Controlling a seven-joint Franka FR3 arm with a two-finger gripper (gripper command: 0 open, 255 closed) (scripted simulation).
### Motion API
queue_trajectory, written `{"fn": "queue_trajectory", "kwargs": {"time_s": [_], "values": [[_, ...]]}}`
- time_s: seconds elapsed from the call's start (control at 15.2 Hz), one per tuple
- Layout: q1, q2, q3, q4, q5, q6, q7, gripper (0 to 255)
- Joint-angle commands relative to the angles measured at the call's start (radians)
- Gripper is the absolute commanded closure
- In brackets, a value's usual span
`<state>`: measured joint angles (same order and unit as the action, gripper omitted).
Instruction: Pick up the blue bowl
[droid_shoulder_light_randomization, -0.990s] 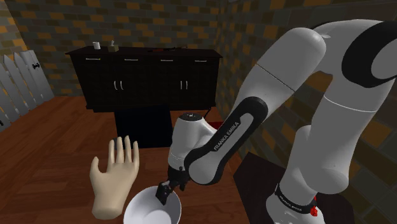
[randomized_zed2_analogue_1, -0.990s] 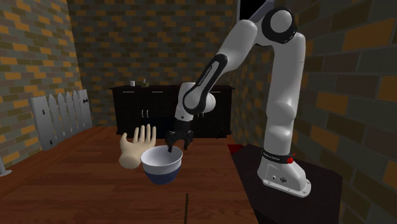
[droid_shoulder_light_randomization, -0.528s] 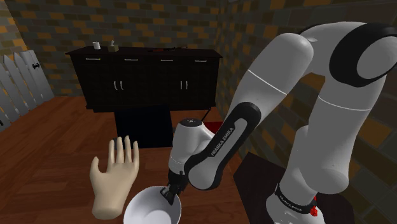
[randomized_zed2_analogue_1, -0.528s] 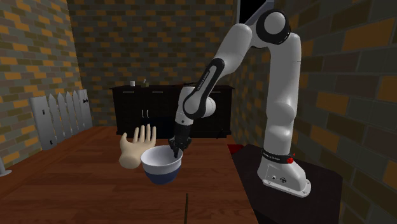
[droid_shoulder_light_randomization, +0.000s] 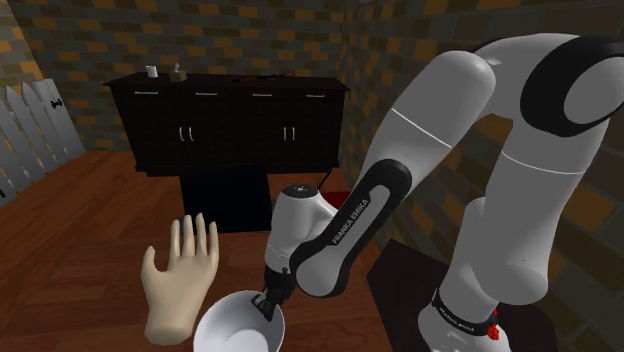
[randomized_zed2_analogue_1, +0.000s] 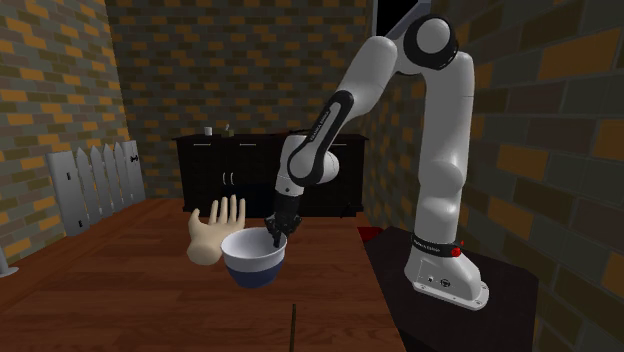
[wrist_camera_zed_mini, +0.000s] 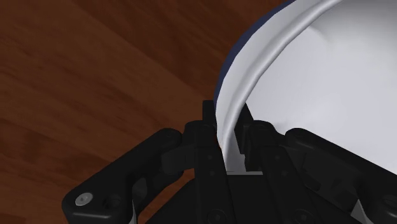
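Blue bowl rests on the wooden surface, lower centre of the second exterior view. Gripper clasps its rim, jaws narrow. Risk: this one-edge grip may let it tilt or slip on lifting.

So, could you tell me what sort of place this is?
Probably a room in a house: brick walls, a long dark sideboard with cabinet doors, and a brown wooden table carrying a round bowl, white inside, blue outside.
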<state>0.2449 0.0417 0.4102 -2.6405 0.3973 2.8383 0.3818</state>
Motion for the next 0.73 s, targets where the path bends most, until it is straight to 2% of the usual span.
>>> {"fn": "queue_trajectory", "kwargs": {"time_s": [0.0, 0.66], "values": [[0.000, -0.025, 0.001, 0.000, 0.002, -0.024, 0.003, 255], [-0.004, -0.177, -0.007, 0.018, 0.004, -0.192, 0.022, 255]]}}
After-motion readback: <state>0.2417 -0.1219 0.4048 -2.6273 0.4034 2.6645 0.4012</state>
